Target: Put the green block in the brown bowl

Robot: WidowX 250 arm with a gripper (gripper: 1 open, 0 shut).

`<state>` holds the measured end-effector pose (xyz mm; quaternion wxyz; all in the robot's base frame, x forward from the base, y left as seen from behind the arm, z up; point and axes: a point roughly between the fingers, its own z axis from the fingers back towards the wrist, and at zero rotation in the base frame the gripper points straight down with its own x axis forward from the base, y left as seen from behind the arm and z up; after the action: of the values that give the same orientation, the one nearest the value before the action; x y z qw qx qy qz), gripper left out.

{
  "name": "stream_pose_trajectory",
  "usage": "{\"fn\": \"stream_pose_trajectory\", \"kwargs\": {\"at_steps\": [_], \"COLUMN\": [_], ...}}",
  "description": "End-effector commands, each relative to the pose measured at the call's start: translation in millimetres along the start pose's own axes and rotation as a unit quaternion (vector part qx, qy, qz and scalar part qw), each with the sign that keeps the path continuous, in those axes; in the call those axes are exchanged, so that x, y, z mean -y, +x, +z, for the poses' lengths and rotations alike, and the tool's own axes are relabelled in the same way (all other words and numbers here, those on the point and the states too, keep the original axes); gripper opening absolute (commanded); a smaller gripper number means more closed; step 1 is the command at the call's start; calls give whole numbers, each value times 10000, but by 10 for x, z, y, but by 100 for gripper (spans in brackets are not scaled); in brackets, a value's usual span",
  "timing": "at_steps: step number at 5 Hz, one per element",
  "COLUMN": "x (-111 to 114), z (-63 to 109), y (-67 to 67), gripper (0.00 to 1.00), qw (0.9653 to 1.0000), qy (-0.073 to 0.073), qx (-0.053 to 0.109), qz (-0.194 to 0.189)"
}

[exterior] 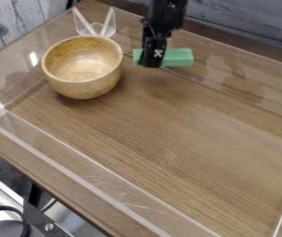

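Observation:
The green block (174, 57) hangs above the wooden table, its left end pinched by my gripper (152, 56), which points almost straight down and is shut on it. The block sticks out to the right of the black fingers (147, 55). The brown bowl (82, 67) stands on the table to the left of the gripper and slightly nearer the camera. It is empty, its pale grained inside showing. The gripper and block are apart from the bowl's rim.
The wooden table (168, 139) has clear plastic walls along its left edge (7, 116) and front. A clear folded plastic piece (96, 23) stands behind the bowl. Open tabletop stretches in front and to the right.

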<state>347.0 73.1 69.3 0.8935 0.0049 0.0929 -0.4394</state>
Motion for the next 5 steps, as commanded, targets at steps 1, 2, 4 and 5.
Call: {"fn": "stream_pose_trajectory", "kwargs": {"at_steps": [1,2,4,5], "x": [-73,-137,-74,-58], "z": [652,871,917,749], "y": [-161,-353,-828,-989], "gripper": [0,0,0,0], "qw": [9969,9953,9893,9878], "qy": [703,818,1079,1190], "qx": [313,396,610,539], "qz": [174,337,767,845]}}
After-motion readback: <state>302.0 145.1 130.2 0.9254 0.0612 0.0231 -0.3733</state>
